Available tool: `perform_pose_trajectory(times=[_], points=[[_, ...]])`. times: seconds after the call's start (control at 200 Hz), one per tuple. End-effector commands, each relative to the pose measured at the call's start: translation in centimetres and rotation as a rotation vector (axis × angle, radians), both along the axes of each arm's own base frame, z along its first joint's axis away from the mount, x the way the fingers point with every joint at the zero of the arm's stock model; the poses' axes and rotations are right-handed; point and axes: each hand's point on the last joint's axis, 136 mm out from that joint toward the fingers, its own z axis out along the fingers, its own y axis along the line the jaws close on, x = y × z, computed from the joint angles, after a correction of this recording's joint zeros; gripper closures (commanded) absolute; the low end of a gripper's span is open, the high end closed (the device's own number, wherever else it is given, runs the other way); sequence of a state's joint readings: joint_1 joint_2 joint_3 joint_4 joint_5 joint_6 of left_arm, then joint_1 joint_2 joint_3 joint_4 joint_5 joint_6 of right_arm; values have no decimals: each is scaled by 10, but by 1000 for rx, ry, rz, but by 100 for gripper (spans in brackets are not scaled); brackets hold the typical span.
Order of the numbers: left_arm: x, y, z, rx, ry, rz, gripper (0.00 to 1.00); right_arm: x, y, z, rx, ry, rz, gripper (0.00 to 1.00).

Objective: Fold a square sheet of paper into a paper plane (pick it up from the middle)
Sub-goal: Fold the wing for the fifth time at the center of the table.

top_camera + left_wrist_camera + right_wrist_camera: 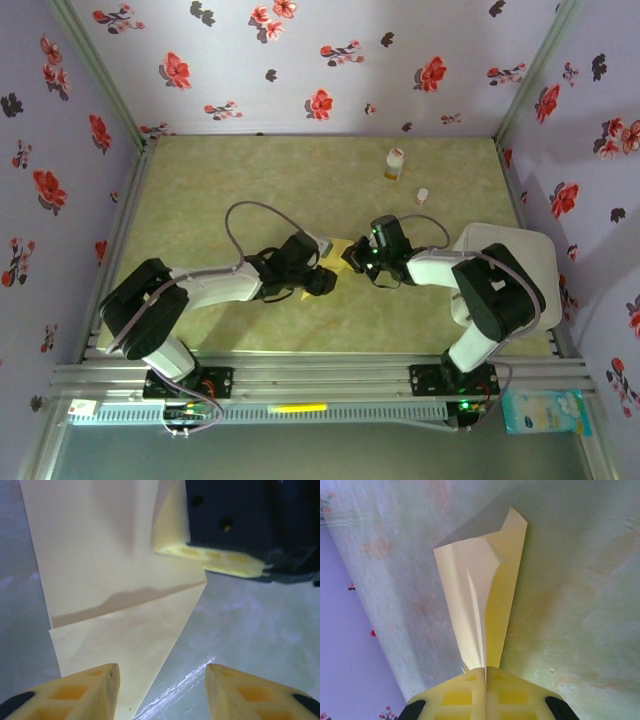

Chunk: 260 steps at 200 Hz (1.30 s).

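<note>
Right fingers (pixel 465 697) pinch the creased square sheet of paper (pixel 470 590) tight; left fingers (pixel 75 695) stand half open, empty, above the worktop (pixel 250 630). First folds look made; wings apparently remain.

Both arms bend inward, tips nearly meeting; left gripper (pixel 162 690) has its 2 fingers apart, right gripper (pixel 485 672) clamps the square sheet of paper (pixel 480 595).

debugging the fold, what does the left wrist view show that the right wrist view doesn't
Left wrist view: the left end effector, fingers apart, and a folded edge across the flat square sheet of paper. Right wrist view: the sheet lifted as a flap with a curled tip. Both: the paper pinched in the shut right end effector.
</note>
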<state>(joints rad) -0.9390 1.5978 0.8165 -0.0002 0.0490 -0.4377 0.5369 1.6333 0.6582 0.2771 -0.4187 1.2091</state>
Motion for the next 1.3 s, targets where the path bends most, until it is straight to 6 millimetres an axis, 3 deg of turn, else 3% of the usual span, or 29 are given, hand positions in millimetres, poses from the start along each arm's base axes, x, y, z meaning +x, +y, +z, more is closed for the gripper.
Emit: perform_pose_trajectory(times=[0.0, 0.295, 0.545, 0.795, 1.295], points=[[7, 11, -14, 178, -103, -20, 50, 2, 4, 12, 26, -20, -9, 100], [11, 5, -22, 347, -223, -53, 48, 2, 6, 17, 33, -20, -2, 100], [13, 4, -26, 475, -320, -64, 52, 2, 7, 19, 41, -20, -2, 100], [15, 10, -27, 522, -357, -48, 61, 2, 7, 18, 39, -19, -2, 100], [15, 11, -29, 518, -358, -43, 88, 1, 6, 17, 35, -19, -3, 98]])
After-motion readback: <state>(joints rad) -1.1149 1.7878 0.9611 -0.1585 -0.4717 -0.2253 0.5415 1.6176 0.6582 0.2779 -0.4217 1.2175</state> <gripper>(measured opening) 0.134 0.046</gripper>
